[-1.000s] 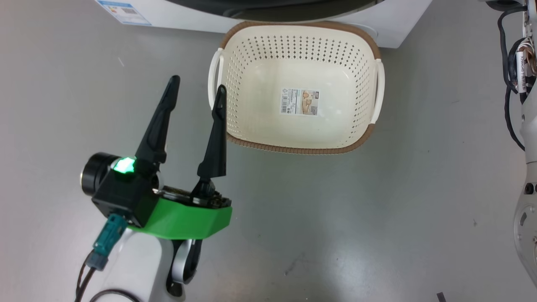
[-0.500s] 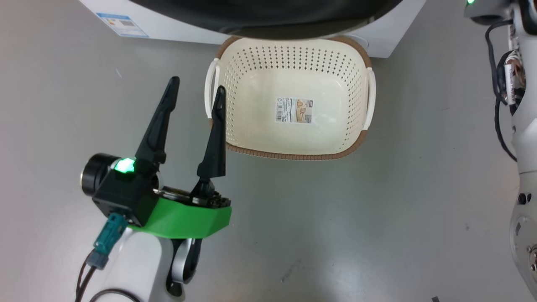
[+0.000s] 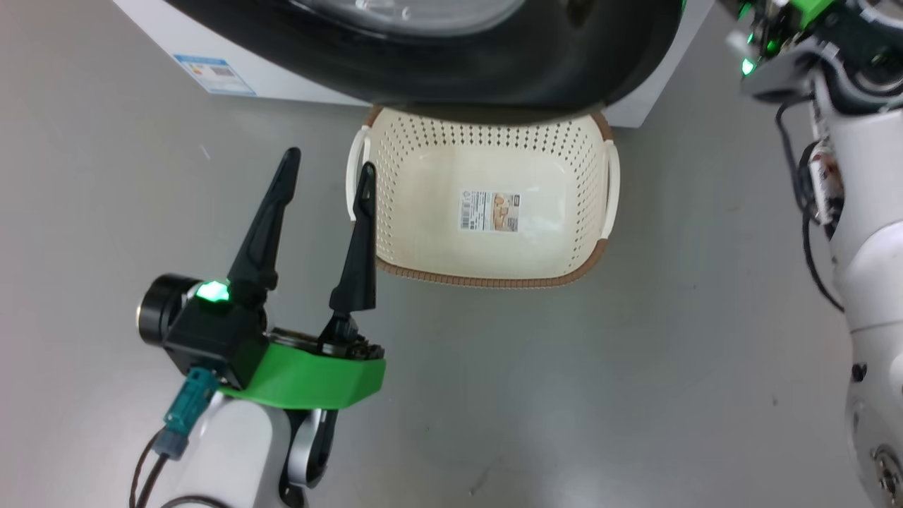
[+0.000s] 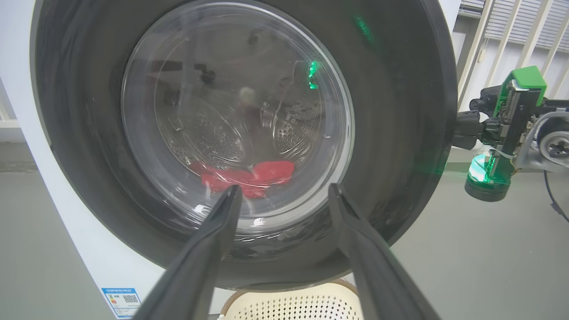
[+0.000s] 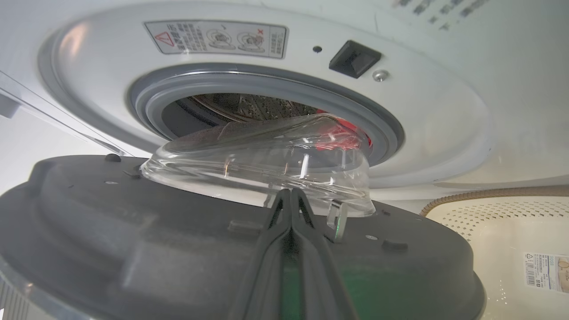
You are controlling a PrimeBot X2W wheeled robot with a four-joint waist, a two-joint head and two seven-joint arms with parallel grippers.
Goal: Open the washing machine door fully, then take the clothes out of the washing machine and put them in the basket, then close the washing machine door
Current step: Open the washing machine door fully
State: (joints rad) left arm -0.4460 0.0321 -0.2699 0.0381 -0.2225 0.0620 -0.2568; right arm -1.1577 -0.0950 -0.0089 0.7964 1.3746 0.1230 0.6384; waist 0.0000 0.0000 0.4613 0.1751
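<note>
Progress: the washing machine door [image 3: 494,70] now swings out just ahead of our pressed-together right claw [image 5: 291,198], overhanging the basket [image 3: 487,279] beside our spread left claw [image 3: 330,160]; clothes [image 4: 266,171] wait beyond, opening unfinished.

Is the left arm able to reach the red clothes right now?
Probably not: the washing machine door, only partly open, stands between the left gripper and the clothes, which show through its glass.
</note>
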